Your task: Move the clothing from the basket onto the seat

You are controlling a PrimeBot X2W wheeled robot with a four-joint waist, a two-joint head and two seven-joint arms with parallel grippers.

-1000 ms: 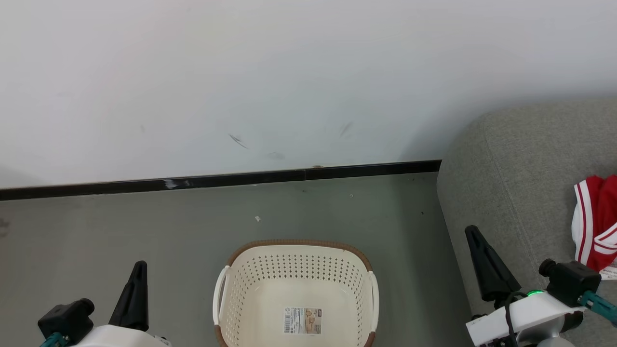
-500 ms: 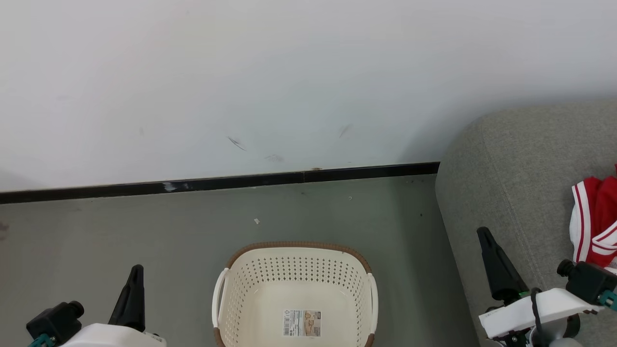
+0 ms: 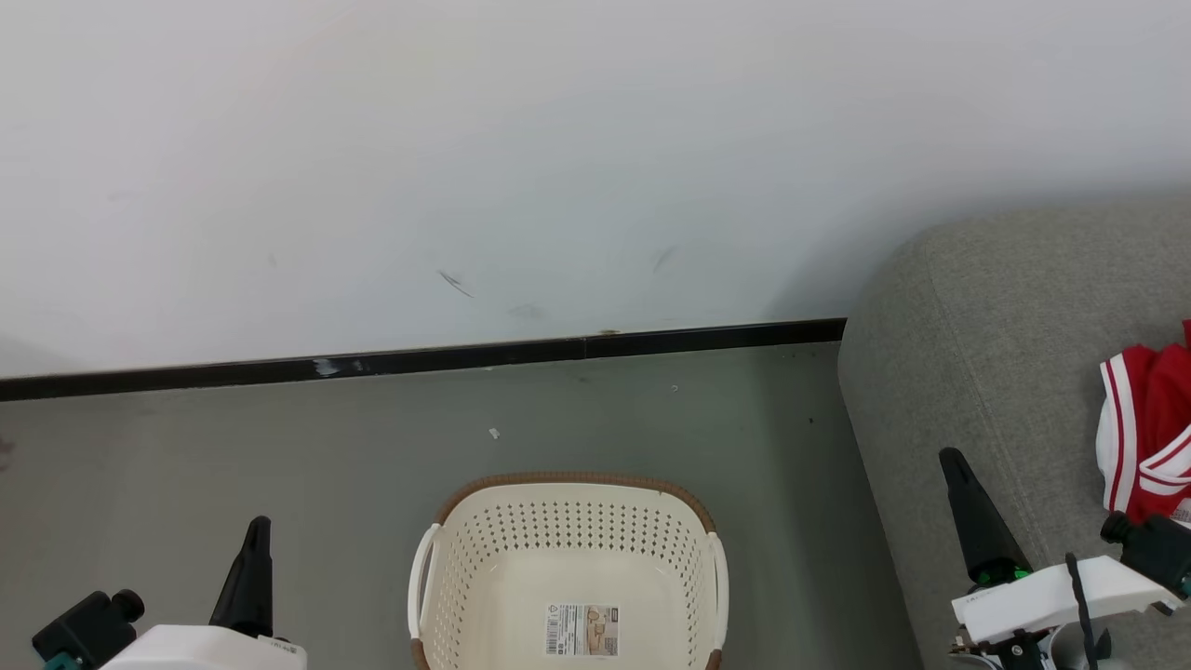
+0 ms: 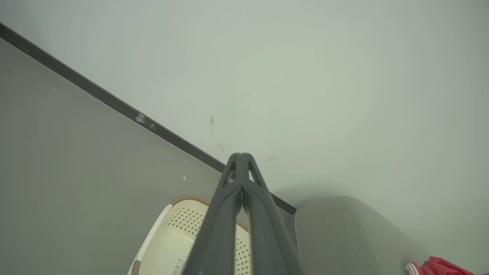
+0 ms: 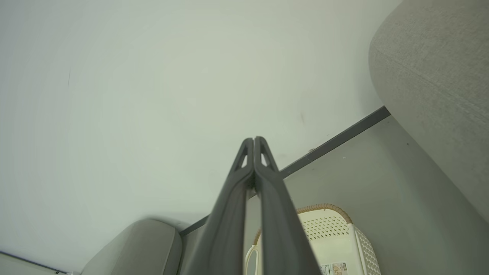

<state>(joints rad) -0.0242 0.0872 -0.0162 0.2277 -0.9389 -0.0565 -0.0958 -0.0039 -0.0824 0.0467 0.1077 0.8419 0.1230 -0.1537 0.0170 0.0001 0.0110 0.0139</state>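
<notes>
moved: left end effector (image 3: 256,535) and right end effector (image 3: 951,461) sit lower than before, drawn back | both clenched, empty | basket (image 3: 577,479) empty on floor (image 3: 279,447) | clothing (image 3: 1149,428) bunched on seat (image 3: 977,326) | risk: right wrist (image 3: 1051,596), near the fabric, may snag and drag it off

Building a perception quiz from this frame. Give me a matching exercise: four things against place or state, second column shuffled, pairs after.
Things
1. red fabric garment with white panels
2. cream-white perforated plastic basket
3. left gripper
4. right gripper

Place or state
A. shut, seen against the grey fabric sofa cushion in the head view
B. standing on the floor, a label sticker on its bottom
C. lying on the cushion
D. shut, at the basket's left in the head view

Pairs: 1-C, 2-B, 3-D, 4-A
</notes>
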